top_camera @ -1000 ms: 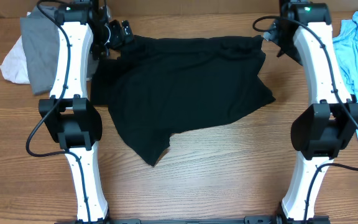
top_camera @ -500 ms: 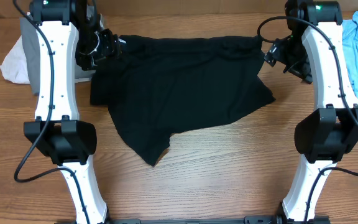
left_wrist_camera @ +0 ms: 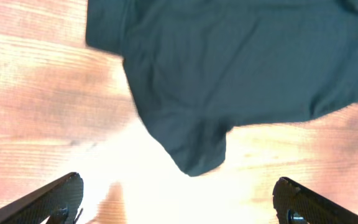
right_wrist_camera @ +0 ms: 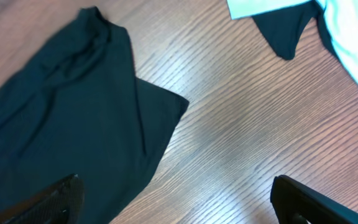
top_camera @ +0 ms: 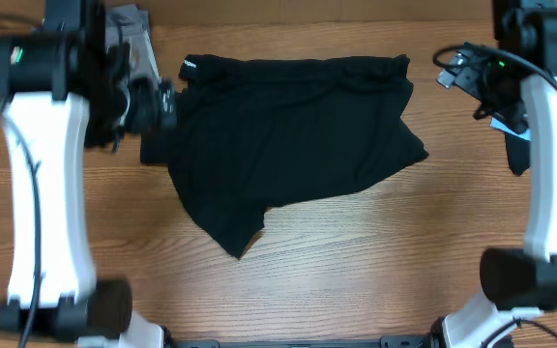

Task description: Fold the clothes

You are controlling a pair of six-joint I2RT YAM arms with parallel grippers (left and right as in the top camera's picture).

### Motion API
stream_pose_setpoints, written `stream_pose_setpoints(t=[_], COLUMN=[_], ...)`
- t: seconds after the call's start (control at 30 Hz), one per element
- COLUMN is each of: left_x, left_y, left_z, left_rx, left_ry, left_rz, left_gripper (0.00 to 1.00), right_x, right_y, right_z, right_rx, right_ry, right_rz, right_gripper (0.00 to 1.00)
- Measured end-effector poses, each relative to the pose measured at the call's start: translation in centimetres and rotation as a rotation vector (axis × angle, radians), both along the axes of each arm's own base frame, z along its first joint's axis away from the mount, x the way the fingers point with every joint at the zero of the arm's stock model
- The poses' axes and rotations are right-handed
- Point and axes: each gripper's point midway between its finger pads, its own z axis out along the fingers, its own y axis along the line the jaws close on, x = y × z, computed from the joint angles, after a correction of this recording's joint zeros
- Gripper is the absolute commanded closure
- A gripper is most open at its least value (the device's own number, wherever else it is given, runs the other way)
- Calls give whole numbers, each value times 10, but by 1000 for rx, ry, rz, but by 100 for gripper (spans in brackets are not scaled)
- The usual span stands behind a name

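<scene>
One wide table (top_camera: 356, 290), and the black shirt (top_camera: 288, 135) sprawls rumpled across its middle: soft, light, limp stuff, sure to sag, so best pinched at the two far corners. A light blue garment (right_wrist_camera: 353, 37) lies off right. Left gripper (left_wrist_camera: 176, 202) and right gripper (right_wrist_camera: 176, 202) both gape, empty. That's probably a white label (top_camera: 188, 66) at the far-left corner.

black shirt (top_camera: 288, 135) lies spread but rumpled across the upper middle of the overhead frame, one corner trailing toward lower centre, a small white label (top_camera: 188, 67) at its upper left edge. grey garment (top_camera: 135, 43) peeks out upper left. light blue garment (right_wrist_camera: 353, 37) fills the right wrist view's upper right.
</scene>
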Motion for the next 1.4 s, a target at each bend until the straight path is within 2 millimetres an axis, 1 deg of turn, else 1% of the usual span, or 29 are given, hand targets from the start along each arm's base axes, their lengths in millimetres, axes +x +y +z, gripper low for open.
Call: stream_pose_setpoints(t=[0.03,0.1,0.13,0.17,0.23,0.3,0.4,0.43,0.5,0.6,0.7,0.77,0.9,1.07,1.17,1.27,1.33,1.37,1.4], left_x=[-13,-37,-45,-48,-51,-52,-64,-68,-77,-90,-103,-113,-122,-116,-109,-107,-106,-105,-104], left_y=[0,-1,-3,-4,-9,-18,-40,-46,-59,-77,-89,-95,-105,-124,-130,-127,-122,-120,-118], left_z=[-1,-11,-19,-28,-52,-79,-123,-134,-153,-175,-193,-205,-225,-241,-250,-258,-262,-263,-264], left_rx=[0,-3,-6,-6,-10,-16,-24,-23,-24,-20,-13,-5,14,19,27,53,85,98,110], left_ry=[9,51,70,84,131,181,279,298,332,364,395,419,447,417,400,407,411,409,404], left_rz=[0,-1,-5,-8,-23,-55,-119,-137,-169,-197,-211,-225,-268,-329,-348,-348,-345,-345,-344], left_gripper=[0,0,1,3,5,8,9,9,9,9,12,12,11,11,12,13,16,18,22], right_x=[-4,-8,-6,-3,7,14,15,14,13,14,14,14,19,24,24,25,25,25,26], right_y=[1,1,1,1,1,1,2,3,4,4,2,-1,-3,-2,-2,-2,-2,-2,-2], right_z=[4,4,-1,-8,-28,-51,-86,-98,-114,-129,-137,-138,-140,-141,-141,-142,-145,-147,-149], right_rx=[2,3,3,1,0,0,3,6,13,25,49,61,70,73,73,72,73,73,73], right_ry=[-9,-8,-3,3,16,45,102,122,140,148,152,151,137,121,119,116,116,116,115], right_rz=[6,12,16,18,24,33,41,45,52,55,48,39,35,40,41,42,43,43,43], right_gripper=[0,0,0,0,0,2,4,4,4,4,4,4,4,4,4,4,6,8,11])
